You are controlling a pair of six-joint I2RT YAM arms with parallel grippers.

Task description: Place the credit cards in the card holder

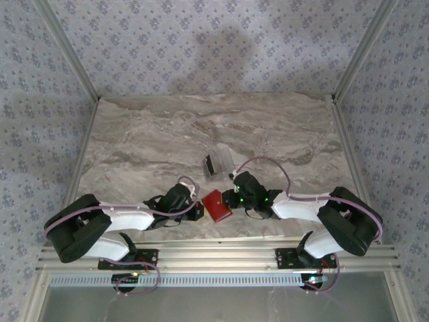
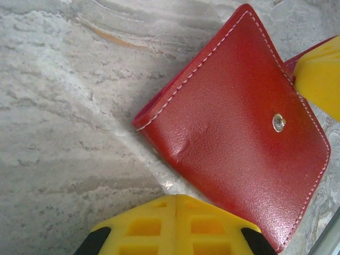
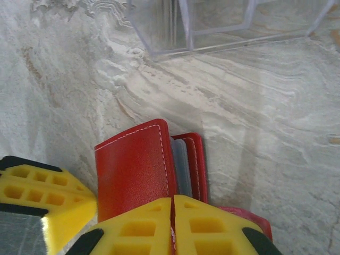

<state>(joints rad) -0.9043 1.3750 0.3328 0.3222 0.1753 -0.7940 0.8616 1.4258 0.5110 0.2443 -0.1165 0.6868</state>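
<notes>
Top external looks down from high behind over the whole table (image 1: pixel 167 134); both wrist cameras face down, close on the card holder (image 2: pixel 239 133), shared by all three views.

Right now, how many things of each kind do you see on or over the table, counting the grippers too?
Red card holder: 1
Clear plastic box: 1
Yellow-fingered grippers, left gripper and right gripper: 2
Total: 4

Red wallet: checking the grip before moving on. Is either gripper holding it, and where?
Yes, the right gripper, at its open end. The left gripper is shut at one edge of the wallet, the right gripper slightly open at its open end, with red leather between its fingers.
</notes>
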